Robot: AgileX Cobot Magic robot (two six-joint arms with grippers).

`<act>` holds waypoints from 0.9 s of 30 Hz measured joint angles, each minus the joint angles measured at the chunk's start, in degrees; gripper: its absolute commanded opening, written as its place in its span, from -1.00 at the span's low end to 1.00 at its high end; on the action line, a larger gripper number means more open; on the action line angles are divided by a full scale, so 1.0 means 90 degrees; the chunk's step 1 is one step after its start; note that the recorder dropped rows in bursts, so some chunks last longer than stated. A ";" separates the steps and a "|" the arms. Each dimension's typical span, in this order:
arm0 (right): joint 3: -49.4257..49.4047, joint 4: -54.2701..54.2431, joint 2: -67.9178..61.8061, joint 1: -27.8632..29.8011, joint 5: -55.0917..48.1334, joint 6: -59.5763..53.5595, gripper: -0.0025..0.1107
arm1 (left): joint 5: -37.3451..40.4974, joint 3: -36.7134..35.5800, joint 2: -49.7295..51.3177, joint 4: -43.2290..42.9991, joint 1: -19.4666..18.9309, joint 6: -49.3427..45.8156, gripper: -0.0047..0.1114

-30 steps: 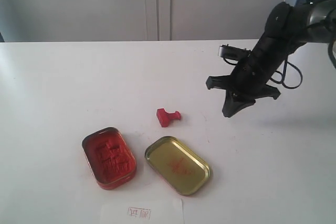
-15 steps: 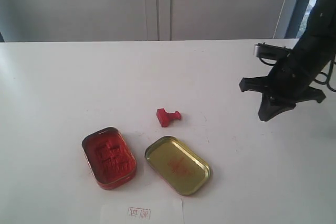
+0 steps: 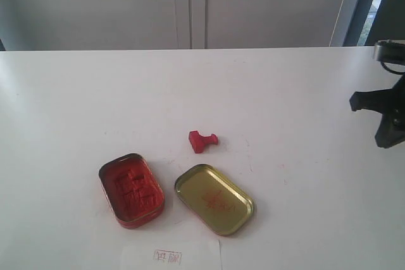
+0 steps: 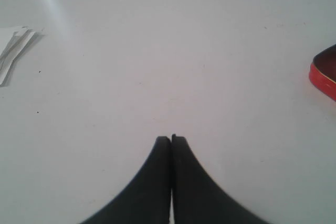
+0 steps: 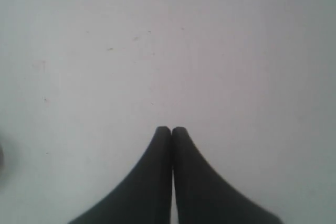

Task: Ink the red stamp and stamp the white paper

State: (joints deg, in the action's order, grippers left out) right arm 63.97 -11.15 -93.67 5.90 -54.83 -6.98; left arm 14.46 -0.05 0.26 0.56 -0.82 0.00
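The red stamp (image 3: 202, 140) lies tipped on its side near the middle of the white table (image 3: 95, 93), handle toward 3 o'clock, with nothing touching it. At its 7 o'clock sits the open tin of red ink (image 3: 131, 190). At its 6 o'clock, just beside the tin, the gold lid (image 3: 214, 198) lies inside-up. The white paper (image 3: 171, 256) — 1 red mark on it — lies below both, at the near edge. Well apart at 3 o'clock hangs the right gripper (image 3: 382, 145), fingers pressed together on nothing. The left gripper (image 4: 171, 138) is likewise closed and empty over bare table — the tin's red rim is near it.
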 measured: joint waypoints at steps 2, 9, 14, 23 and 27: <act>-0.0166 0.0260 0.0274 0.0050 0.0012 0.0162 -0.96 | 0.0000 0.0000 0.0000 0.0000 0.0000 0.0000 -0.92; -0.0748 0.0802 0.1279 0.0087 0.0089 0.0475 -0.96 | 0.0000 0.0000 0.0000 0.0000 0.0000 0.0000 -0.92; -0.1166 0.0818 0.2137 0.0092 0.0252 0.0490 -0.96 | 0.0000 0.0000 0.0000 0.0000 0.0000 0.0000 -0.92; -0.2054 0.0818 0.4137 0.0092 0.0897 0.0490 -0.96 | 0.0000 0.0000 0.0000 0.0000 0.0000 0.0000 -0.92; -0.2418 0.0818 0.5048 0.0092 0.1101 0.0490 -0.96 | 0.0000 0.0000 0.0000 0.0000 0.0000 0.0000 -0.92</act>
State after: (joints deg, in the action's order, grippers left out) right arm 42.21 -3.79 -48.24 6.73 -44.92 -2.58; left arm 14.46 -0.05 0.26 0.56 -0.82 0.00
